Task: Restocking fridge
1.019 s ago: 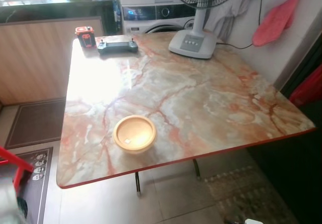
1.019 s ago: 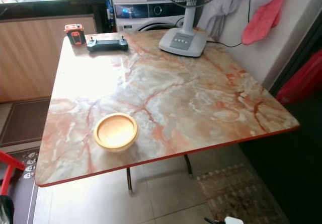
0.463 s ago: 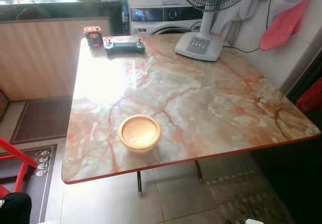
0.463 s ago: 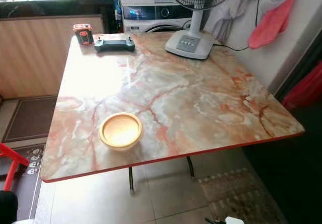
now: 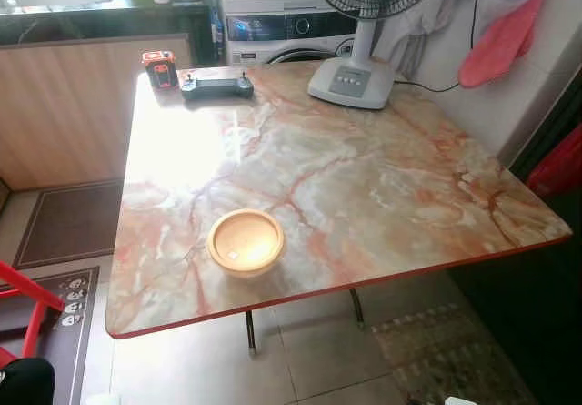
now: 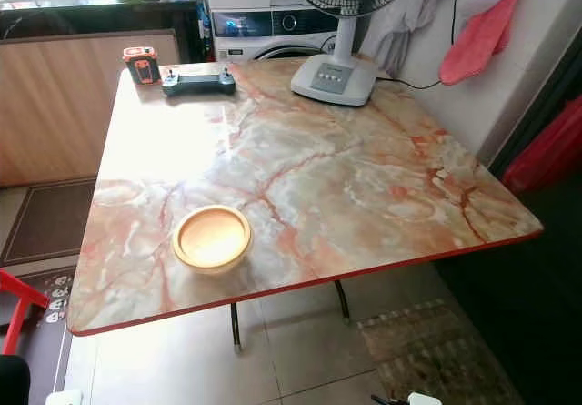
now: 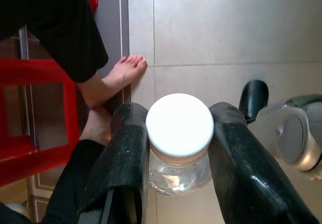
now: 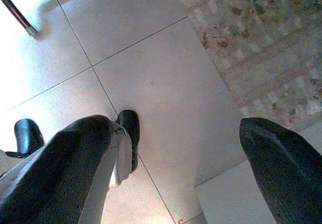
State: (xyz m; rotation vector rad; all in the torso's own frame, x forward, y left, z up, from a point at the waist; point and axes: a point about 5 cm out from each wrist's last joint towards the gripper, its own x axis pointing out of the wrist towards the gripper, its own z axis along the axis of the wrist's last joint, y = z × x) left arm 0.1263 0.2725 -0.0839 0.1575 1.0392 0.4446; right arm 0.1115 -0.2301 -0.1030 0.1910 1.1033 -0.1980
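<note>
Well above the floor my left gripper (image 7: 176,148) pinches a white-capped jar (image 7: 179,133), right gripper (image 8: 176,148) spread empty; carrying step, next I must find the fridge.

Tables: one marble-pattern table (image 5: 364,187)
Bowls: one yellow bowl (image 5: 245,241), near the table's front edge
Controllers: one dark controller (image 5: 216,86), at the far left corner
Small red devices: one (image 5: 158,68), beside the controller
Fans: one (image 5: 353,79), at the far edge
Jars: one white-capped jar (image 7: 179,133)
Bare feet: two (image 7: 116,78)
</note>
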